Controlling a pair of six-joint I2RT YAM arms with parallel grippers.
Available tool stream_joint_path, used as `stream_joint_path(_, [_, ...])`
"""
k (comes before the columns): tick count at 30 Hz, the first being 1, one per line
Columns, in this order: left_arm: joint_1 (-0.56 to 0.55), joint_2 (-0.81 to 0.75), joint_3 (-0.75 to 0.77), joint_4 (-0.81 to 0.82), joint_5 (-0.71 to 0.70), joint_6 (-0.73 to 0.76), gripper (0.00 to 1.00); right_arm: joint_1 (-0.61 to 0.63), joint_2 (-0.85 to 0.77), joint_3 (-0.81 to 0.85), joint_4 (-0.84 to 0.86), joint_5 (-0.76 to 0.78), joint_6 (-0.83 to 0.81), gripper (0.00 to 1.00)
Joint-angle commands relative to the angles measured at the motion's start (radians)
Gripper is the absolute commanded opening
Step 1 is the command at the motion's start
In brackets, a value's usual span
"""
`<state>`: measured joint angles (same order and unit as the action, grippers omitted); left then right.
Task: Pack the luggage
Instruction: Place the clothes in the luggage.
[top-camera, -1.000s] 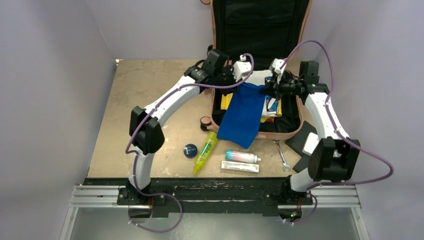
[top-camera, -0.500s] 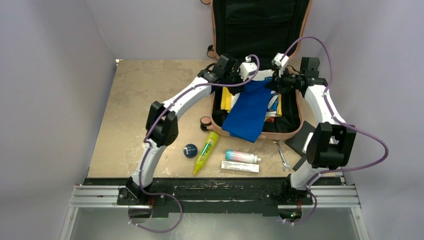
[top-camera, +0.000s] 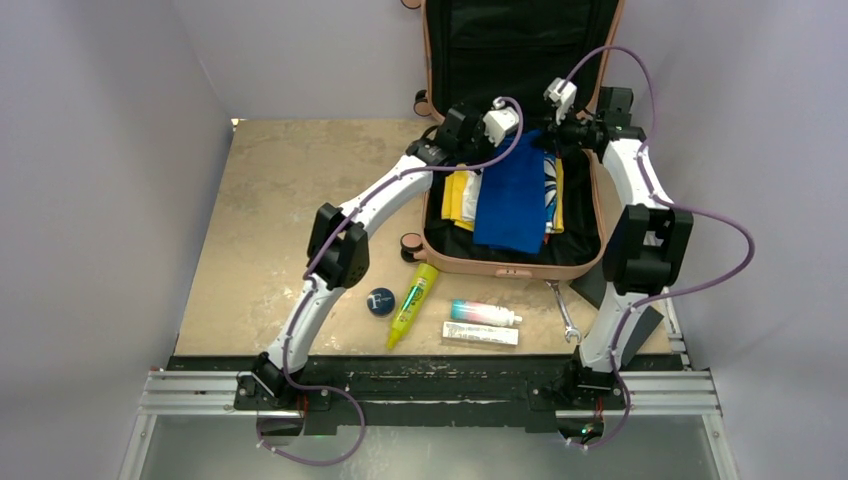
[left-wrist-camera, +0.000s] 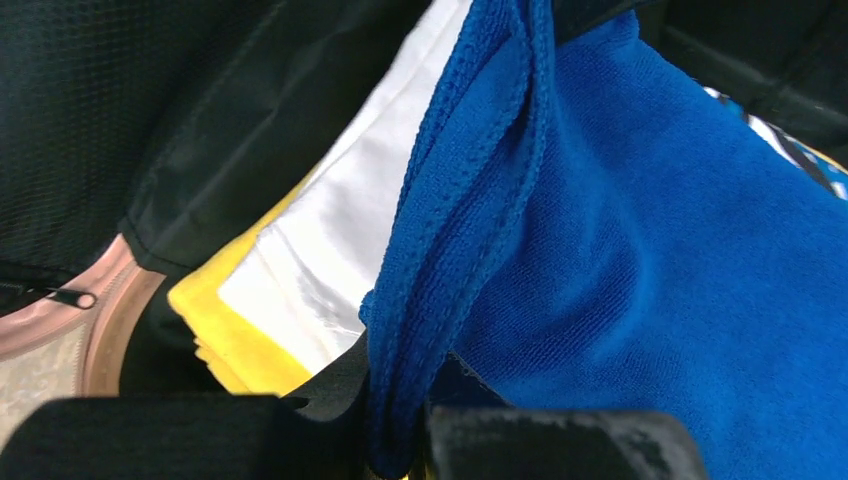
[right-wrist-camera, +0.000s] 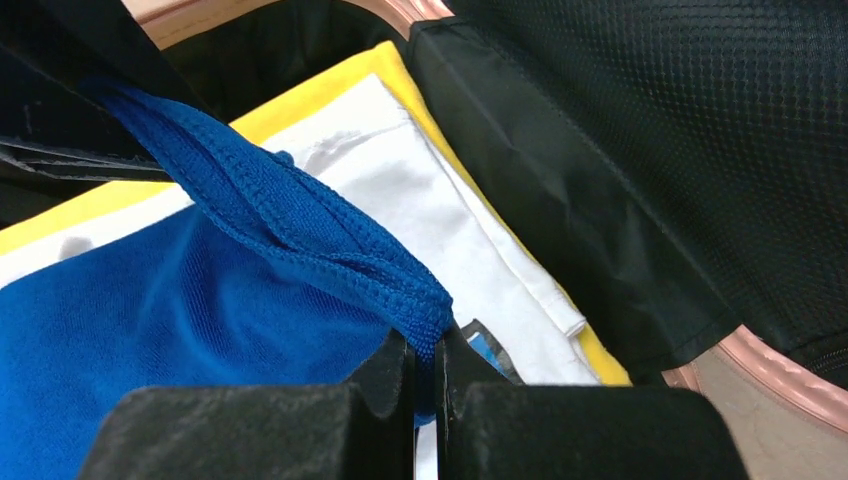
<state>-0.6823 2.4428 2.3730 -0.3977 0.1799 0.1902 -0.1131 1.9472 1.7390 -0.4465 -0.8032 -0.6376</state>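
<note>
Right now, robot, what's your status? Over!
Left gripper, right gripper: both shut on blue cloth, top edge. Cloth draped over clothes inside open suitcase. Nothing in the way. Over.

This looks like a robotics lab test cell: plain pale partition walls (top-camera: 100, 200) box in a scuffed tan tabletop (top-camera: 290, 200), a slotted aluminium rail (top-camera: 180, 395) runs along its near edge carrying two white robot arms (top-camera: 385, 195), and purple cables (top-camera: 750, 250) loop loosely from them.
</note>
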Motion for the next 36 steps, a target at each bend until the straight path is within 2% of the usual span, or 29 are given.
stream_joint_path(1, [0.007, 0.027, 0.064, 0.068, -0.144, -0.015, 0.0, -0.002, 0.036, 0.097, 0.061, 0.087, 0.022, 0.0])
stream_joint_path(5, [0.006, 0.056, 0.075, 0.091, -0.176, 0.008, 0.0, 0.0, 0.068, 0.124, 0.07, 0.094, 0.034, 0.0])
stream_joint_path(16, [0.006, 0.111, 0.11, 0.148, -0.237, 0.03, 0.0, 0.001, 0.08, 0.066, 0.18, 0.146, 0.072, 0.0])
stream_joint_path(18, [0.006, 0.118, 0.113, 0.157, -0.244, 0.035, 0.01, 0.002, 0.088, 0.063, 0.199, 0.158, 0.079, 0.07])
stream_joint_path(19, [0.006, 0.121, 0.115, 0.16, -0.245, 0.038, 0.02, 0.006, 0.093, 0.062, 0.206, 0.165, 0.085, 0.14])
stream_joint_path(21, [0.005, 0.126, 0.115, 0.165, -0.263, 0.039, 0.1, 0.008, 0.101, 0.067, 0.214, 0.184, 0.092, 0.32])
stream_joint_path(22, [0.005, 0.127, 0.115, 0.168, -0.272, 0.038, 0.17, 0.01, 0.103, 0.068, 0.219, 0.201, 0.094, 0.4])
stream_joint_path(25, [0.005, 0.121, 0.116, 0.178, -0.326, 0.028, 0.58, 0.012, 0.086, 0.053, 0.283, 0.281, 0.142, 0.6])
stream_joint_path(27, [0.006, 0.11, 0.118, 0.184, -0.373, 0.02, 0.8, 0.012, 0.057, 0.017, 0.353, 0.326, 0.203, 0.67])
stream_joint_path(28, [0.007, 0.103, 0.119, 0.189, -0.402, 0.018, 0.88, 0.012, 0.042, 0.001, 0.386, 0.359, 0.225, 0.69])
stream_joint_path(32, [0.007, 0.076, 0.134, 0.212, -0.519, 0.017, 0.95, 0.013, -0.003, -0.015, 0.432, 0.419, 0.267, 0.7])
stream_joint_path(36, [0.009, 0.04, 0.127, 0.212, -0.557, 0.022, 0.97, 0.013, -0.058, -0.055, 0.413, 0.312, 0.271, 0.66])
